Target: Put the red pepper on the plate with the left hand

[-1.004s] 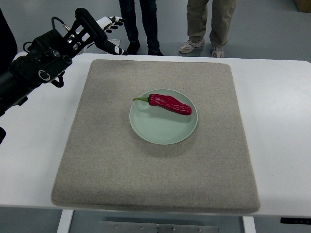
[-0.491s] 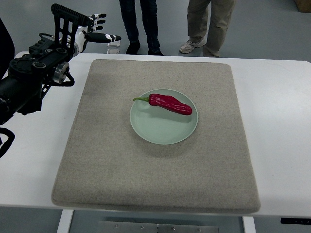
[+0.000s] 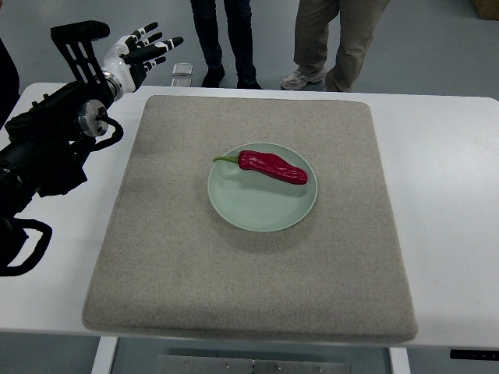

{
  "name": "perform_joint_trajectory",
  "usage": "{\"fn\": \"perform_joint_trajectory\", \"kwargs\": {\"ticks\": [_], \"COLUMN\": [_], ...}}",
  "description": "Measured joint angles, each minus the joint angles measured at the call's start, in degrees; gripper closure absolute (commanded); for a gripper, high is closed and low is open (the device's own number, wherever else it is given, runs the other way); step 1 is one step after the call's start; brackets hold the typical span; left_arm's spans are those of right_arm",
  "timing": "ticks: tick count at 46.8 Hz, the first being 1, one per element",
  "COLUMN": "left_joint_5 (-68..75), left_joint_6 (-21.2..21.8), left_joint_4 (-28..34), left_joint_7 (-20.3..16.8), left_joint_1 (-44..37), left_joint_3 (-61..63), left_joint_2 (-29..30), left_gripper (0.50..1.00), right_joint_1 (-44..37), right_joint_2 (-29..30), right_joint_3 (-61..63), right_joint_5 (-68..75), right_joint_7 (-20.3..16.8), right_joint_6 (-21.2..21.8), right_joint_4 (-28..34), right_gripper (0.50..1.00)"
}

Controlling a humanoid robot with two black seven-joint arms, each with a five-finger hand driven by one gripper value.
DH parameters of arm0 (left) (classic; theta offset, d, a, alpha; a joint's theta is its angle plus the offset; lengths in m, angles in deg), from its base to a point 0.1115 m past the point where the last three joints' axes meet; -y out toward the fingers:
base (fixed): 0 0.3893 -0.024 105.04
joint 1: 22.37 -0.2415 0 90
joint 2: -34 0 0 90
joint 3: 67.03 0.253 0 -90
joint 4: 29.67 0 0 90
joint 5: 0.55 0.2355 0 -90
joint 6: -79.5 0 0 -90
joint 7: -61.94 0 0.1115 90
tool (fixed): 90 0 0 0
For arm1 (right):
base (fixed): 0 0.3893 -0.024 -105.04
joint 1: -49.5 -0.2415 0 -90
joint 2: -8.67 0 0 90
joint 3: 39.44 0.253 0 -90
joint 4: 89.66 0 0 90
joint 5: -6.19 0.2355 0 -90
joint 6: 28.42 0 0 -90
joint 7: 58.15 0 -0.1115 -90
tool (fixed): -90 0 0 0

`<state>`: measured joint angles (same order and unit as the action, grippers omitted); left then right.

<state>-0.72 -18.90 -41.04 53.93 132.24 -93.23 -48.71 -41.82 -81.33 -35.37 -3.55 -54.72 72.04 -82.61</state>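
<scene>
Your left hand (image 3: 139, 53) is up at the far-left tabletop (image 3: 452, 195) corner, fingers spread wide, holding nothing. Red pepper (image 3: 269, 166) lies on the pale green plate (image 3: 257, 206), mid-mat (image 3: 179, 257).

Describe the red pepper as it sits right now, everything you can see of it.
The red pepper is long, glossy and deep red, with a short green stem pointing to the picture's left. It lies flat on the pale green plate, across its upper half, its tip reaching the right rim. Only the plate touches it; the left hand is far off, open.
</scene>
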Motion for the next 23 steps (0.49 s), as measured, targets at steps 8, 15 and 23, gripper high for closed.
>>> {"fn": "perform_joint_trajectory", "kwargs": {"ticks": [8, 15, 23], "left_joint_5": [-0.1, -0.1, 0.0], "left_joint_6": [-2.7, -6.7, -7.1], "left_joint_4": [0.0, 0.1, 0.1], "left_joint_7": [-0.6, -1.8, -3.0], "left_joint_1": [-1.2, -2.0, -2.6], "left_joint_3": [-3.0, -5.9, -8.0], "left_joint_2": [-0.1, -0.2, -0.2], "left_gripper": [0.544, 0.544, 0.544], "right_joint_1": [0.0, 0.0, 0.0], "right_joint_2": [0.0, 0.0, 0.0], "right_joint_3": [0.0, 0.0, 0.0], "right_joint_5": [0.0, 0.0, 0.0], "right_joint_7": [0.0, 0.0, 0.0], "right_joint_6": [0.0, 0.0, 0.0], "right_joint_4": [0.0, 0.0, 0.0], "right_gripper": [0.568, 0.568, 0.568]}}
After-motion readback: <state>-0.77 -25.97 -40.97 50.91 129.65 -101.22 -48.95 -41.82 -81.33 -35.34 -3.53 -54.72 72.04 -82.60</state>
